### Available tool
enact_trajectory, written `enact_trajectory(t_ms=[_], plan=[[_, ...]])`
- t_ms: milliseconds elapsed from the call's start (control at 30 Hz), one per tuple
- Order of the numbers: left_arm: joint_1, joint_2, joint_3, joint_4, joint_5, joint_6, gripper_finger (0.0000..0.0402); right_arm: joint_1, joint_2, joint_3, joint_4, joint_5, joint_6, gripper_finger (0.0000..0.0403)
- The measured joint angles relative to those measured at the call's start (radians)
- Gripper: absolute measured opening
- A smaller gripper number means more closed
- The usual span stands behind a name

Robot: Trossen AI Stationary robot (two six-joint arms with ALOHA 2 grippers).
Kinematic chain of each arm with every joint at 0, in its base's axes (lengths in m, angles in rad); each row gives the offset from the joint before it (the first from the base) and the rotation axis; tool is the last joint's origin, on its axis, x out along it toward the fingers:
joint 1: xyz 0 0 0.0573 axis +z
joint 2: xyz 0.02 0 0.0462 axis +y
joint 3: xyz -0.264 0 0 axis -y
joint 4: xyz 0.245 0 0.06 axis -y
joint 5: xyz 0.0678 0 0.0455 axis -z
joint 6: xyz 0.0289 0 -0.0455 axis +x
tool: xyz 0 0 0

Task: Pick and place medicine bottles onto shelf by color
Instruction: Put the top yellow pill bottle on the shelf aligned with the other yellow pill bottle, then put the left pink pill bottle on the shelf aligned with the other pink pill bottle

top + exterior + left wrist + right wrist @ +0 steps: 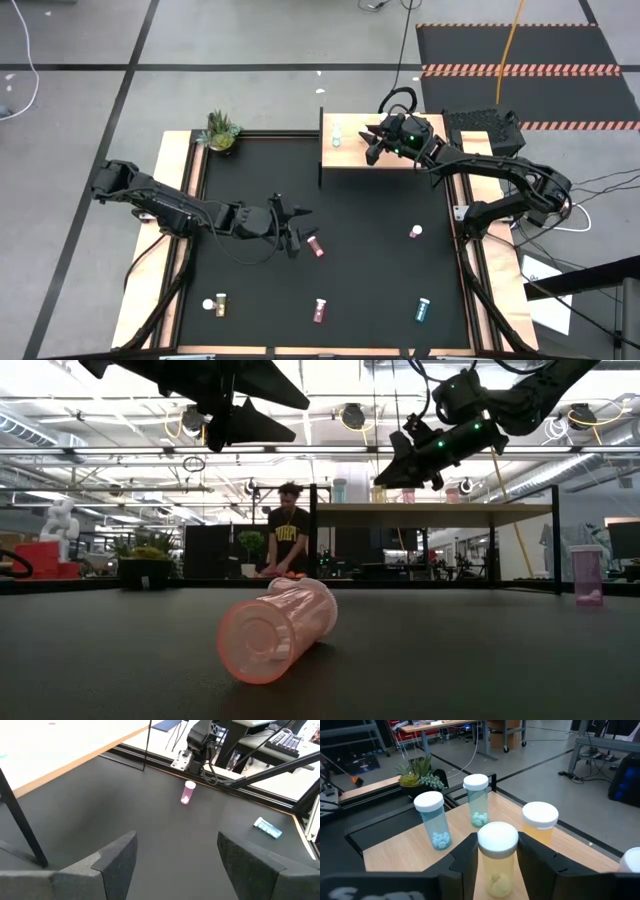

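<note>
The black worktop (380, 260) fills the middle of the scene, and the pale wood shelf (345, 155) stands at its far edge, nearer the right arm's side. The right tool (374, 143) hangs over the shelf top with its fingers closed around a yellow bottle (497, 857) with a white cap, so the step in hand looks like setting this bottle down among those already shelved. In the right wrist view two teal bottles (431, 820) stand together toward the plant (222, 131) end of the shelf, and another yellow bottle (539, 822) stands just beside the held one, which suggests the yellows are being grouped there. The next move calls for lowering the held bottle upright next to its yellow partner without knocking it, then letting the fingers part and lifting clear. The left tool (293, 228) hovers above the middle of the worktop, its fingers spread wide and holding nothing. A pink bottle (316, 246) lies on its side just beside it and seems the likely next pick. Still loose on the worktop are an upright pink bottle (416, 232) toward the right side, a teal bottle (423, 310) and another pink one (320, 310) lying near the front edge, and a yellow bottle (221, 302) at the front left.
</note>
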Motion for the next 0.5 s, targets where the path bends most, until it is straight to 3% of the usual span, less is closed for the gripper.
enact_trajectory(t_ms=[500], plan=[[0.001, 0.0, 0.0, -0.003, 0.0, -0.032, 0.0271, 0.0, 0.0, 0.001, -0.028, 0.0, 0.024, 0.017]])
